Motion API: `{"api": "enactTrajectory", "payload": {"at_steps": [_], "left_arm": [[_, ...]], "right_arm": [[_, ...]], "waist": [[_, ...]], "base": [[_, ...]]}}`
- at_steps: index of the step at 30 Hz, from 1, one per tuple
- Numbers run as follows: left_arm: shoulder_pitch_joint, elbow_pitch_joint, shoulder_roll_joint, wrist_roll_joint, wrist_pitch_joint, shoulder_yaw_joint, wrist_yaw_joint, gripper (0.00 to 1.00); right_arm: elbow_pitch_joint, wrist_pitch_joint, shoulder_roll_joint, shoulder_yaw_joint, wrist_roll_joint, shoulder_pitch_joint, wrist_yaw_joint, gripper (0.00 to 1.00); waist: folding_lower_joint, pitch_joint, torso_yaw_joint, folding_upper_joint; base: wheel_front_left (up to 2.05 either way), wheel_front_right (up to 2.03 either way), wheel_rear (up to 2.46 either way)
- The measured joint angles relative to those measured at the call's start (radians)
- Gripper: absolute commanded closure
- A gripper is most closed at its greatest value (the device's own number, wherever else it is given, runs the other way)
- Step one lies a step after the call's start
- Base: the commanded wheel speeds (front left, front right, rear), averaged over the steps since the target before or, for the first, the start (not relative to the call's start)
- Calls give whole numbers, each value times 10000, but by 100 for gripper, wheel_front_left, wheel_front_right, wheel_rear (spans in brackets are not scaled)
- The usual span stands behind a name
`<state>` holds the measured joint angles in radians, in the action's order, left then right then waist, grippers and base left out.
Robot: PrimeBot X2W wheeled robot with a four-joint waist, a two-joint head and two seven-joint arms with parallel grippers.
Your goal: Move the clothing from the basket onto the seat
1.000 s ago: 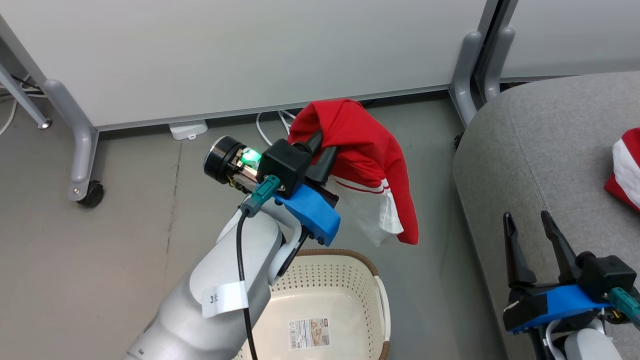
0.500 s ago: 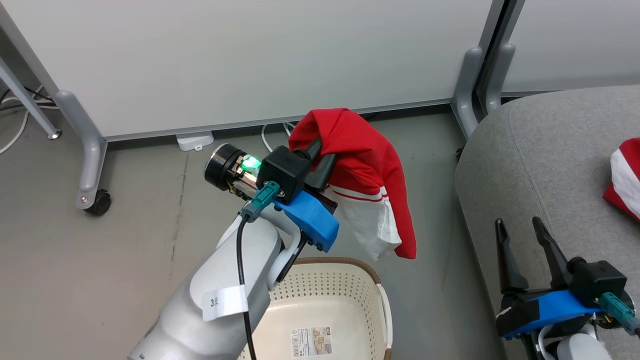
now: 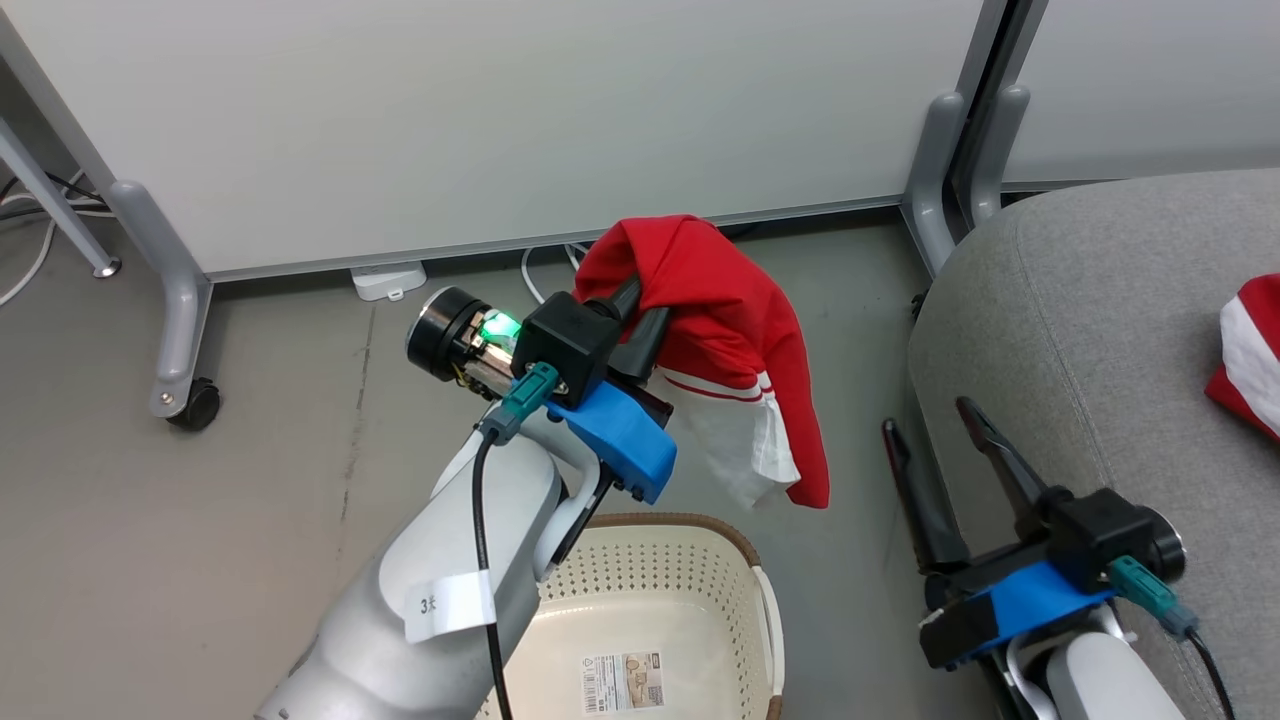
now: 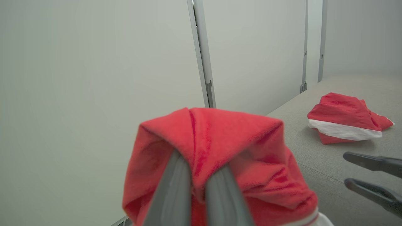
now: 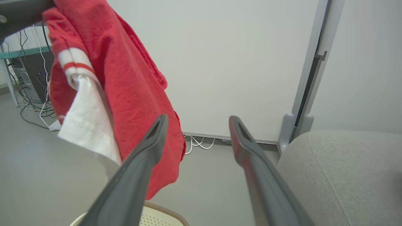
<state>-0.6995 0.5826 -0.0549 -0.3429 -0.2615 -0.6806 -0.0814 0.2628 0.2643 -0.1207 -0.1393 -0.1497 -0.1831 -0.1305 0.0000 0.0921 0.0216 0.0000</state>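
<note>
At centre frame the left gripper (image 3: pixel 636 308) pinches a red garment (image 3: pixel 735 310) above the basket (image 3: pixel 702 524). Lower right, the right gripper (image 3: pixel 927 418) stands spread beside the edge of the seat (image 3: pixel 1100 300).

Two red garments (image 3: pixel 730 320), one basket (image 3: pixel 640 572), one seat (image 3: pixel 1100 300).

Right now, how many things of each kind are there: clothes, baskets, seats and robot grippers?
Large light grey fabric-upholstered seat: 1
Cream-white perforated plastic basket: 1
Grippers with two long dark fingers: 2, the left gripper and the right gripper
Bright red fabric garments with white trim: 2, one held by the left gripper, one lying on the seat
Total: 6
</note>
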Motion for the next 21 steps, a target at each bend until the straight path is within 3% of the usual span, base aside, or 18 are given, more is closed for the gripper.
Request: {"api": "enactTrajectory", "payload": {"at_steps": [11, 21], "left_arm": [[12, -38, 21, 12, -2, -31, -15, 100], [11, -73, 31, -6, -2, -169, -33, 100]], "right_arm": [[-205, 0, -458, -1918, -105, -901, 0, 0], [844, 0, -621, -2857, -52, -1910, 0, 0]], "waist": [[0, 128, 73, 0], [1, 243, 233, 0]], "base": [[0, 0, 0], [0, 0, 0]]}}
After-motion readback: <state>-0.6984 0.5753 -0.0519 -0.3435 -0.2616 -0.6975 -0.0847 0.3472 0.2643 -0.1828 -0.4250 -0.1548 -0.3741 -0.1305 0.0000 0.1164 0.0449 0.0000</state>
